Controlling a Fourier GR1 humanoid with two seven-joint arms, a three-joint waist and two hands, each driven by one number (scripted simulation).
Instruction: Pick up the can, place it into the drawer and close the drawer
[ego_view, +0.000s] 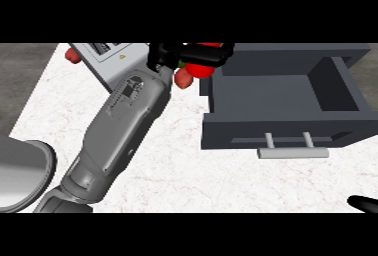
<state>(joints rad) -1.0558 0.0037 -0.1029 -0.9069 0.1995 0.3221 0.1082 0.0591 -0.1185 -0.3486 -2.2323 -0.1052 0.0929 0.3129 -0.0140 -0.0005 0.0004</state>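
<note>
Nearest the camera, the left forearm (118, 135) stretches diagonally up across the white counter (184, 175) from the lower left. Its black left hand (168, 56) sits at the top, fingers curled round a red can (198, 67), which is held just beside the open drawer's (280, 100) left rear corner, above the counter. The dark grey drawer stands pulled out, handle (292, 152) toward the camera. Only a black tip of the right hand (363, 203) shows at the lower right; I cannot tell its state.
</note>
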